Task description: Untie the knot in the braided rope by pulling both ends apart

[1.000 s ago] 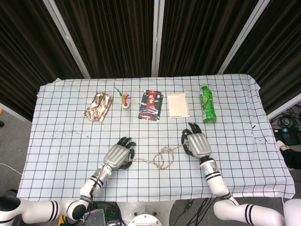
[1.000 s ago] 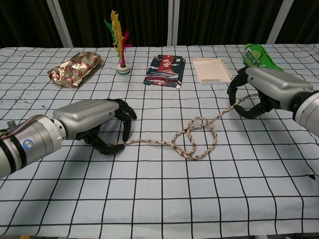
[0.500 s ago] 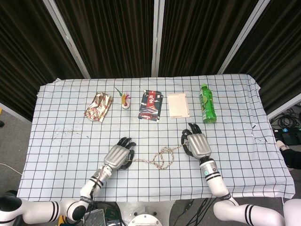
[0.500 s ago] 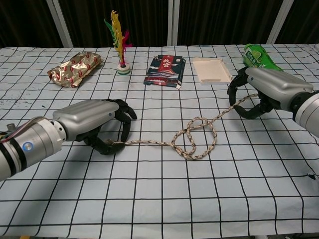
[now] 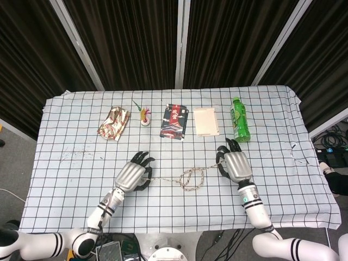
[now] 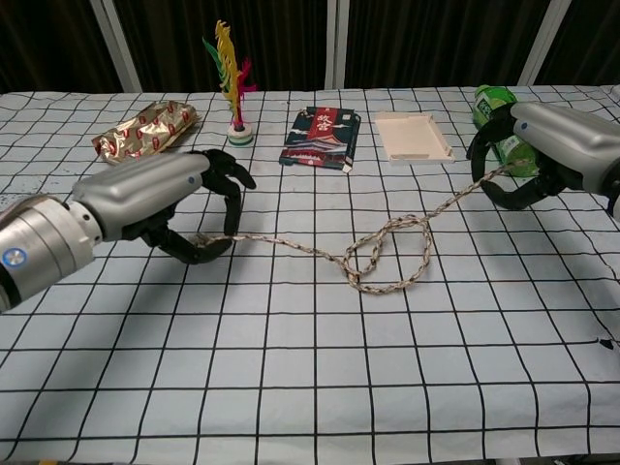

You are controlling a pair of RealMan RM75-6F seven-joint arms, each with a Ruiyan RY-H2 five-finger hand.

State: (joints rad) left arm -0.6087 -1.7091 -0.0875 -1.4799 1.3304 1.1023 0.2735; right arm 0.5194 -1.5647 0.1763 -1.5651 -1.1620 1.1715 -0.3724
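A braided rope lies across the checked cloth with a loose loop knot in its middle. My left hand pinches the rope's left end, lifted a little off the table. My right hand grips the right end, raised near the green bottle. Between the hands the rope runs fairly taut, sagging only at the loop.
Along the far side stand a gold foil packet, a feathered shuttlecock, a dark printed packet, a white tray and a green bottle right behind my right hand. Cloth covers the table.
Both hands have lifted and moved apart, left hand leftward and right hand rightward. The rope has drawn straighter and the knot's loop has shrunk and shifted slightly right.
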